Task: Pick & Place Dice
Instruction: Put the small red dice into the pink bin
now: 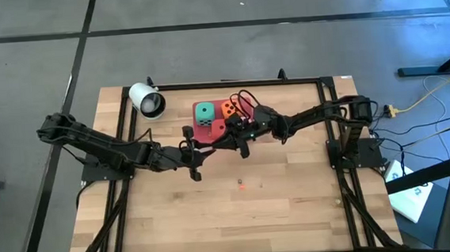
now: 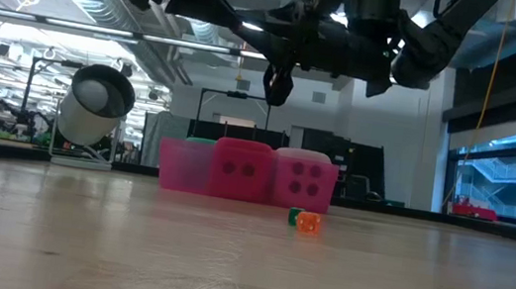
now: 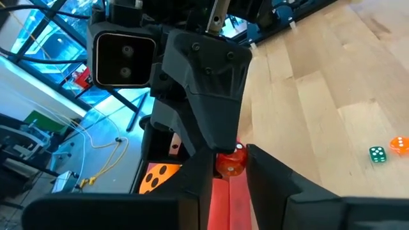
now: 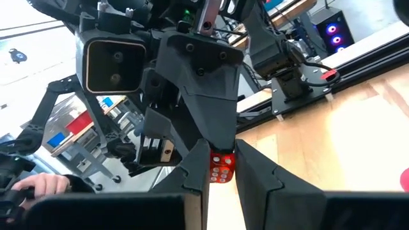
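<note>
Right gripper (image 4: 221, 171): fingers narrow, one on each side of a small red die (image 4: 222, 167), white pips facing the right wrist camera. I read this as a grip.

Left gripper (image 3: 229, 169): meets it nose to nose. Its fingers are narrow too, but opening around the same die. Which pair carries the weight cannot be told.

The die hangs in the air, well above the table, beside the pink tray (image 2: 180, 164).

In or against the tray: large red die (image 2: 240, 169), large pale pink die (image 2: 303, 180), teal die (image 1: 204, 113), large orange die (image 1: 228, 108). On the bare wood nearer the low camera, apart from the tray: tiny green die (image 3: 377, 154) and tiny orange die (image 3: 399, 145), just beside each other.

Step in hand, as judged: hand-over of the die between arms.

To do it well:
- One pair must be firm on flat opposite faces before the other lets go.
- The releasing pair should open only slightly and back off straight along its own axis, no twist.
- Both wrists held level; the die is small and could flick out.
- Keep clear of the large dice below.
</note>
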You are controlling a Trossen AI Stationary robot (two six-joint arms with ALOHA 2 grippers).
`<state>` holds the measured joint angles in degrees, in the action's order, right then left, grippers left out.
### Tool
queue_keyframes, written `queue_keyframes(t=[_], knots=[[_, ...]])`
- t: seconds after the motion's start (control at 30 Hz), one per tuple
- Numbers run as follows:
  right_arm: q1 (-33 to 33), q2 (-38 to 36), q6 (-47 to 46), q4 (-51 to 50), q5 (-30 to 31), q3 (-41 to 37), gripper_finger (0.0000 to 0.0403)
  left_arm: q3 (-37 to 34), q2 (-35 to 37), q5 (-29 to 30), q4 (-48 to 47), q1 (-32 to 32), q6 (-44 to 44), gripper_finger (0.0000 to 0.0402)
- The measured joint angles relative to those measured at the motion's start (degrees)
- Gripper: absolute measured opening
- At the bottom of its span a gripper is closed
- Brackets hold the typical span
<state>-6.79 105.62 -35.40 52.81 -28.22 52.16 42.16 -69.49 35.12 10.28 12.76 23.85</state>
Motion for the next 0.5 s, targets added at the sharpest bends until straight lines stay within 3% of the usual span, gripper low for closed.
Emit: queue_keyframes(t=[0.5], knots=[[-1.0,0.1,0.1,-0.9,-2.0,-0.2,0.0052,3.4,0.6,1.3,-6.6,2.3,-5.7,0.0165]])
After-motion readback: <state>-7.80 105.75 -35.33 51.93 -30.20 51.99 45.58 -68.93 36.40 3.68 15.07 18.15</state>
